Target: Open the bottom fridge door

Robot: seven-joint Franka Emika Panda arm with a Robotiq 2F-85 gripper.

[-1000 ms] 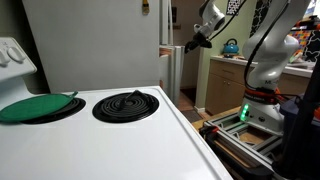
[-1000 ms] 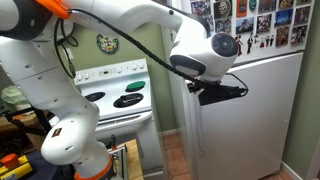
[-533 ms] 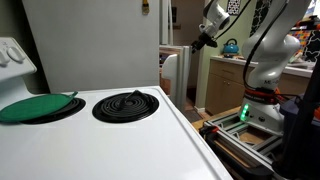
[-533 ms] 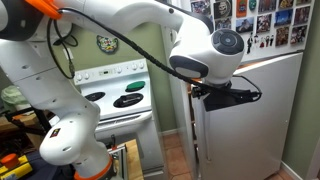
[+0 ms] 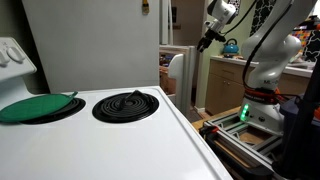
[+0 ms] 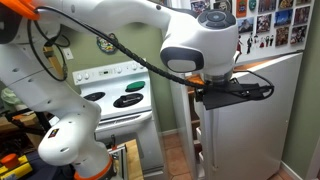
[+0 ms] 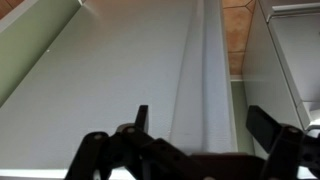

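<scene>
Your gripper (image 7: 203, 128), jaws spread apart around its edge, has drawn the bottom fridge door (image 6: 250, 140) further out. It now stands ajar, right of the stove (image 6: 120, 95), so the opening advances.

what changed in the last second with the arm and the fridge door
The gripper moved to the right in an exterior view, away from the fridge body, and the bottom fridge door swung wider open with it, so more of its white inner side now shows. In the wrist view the jaws stand apart with the door's edge between them. The stove and the green mat stayed put.
</scene>
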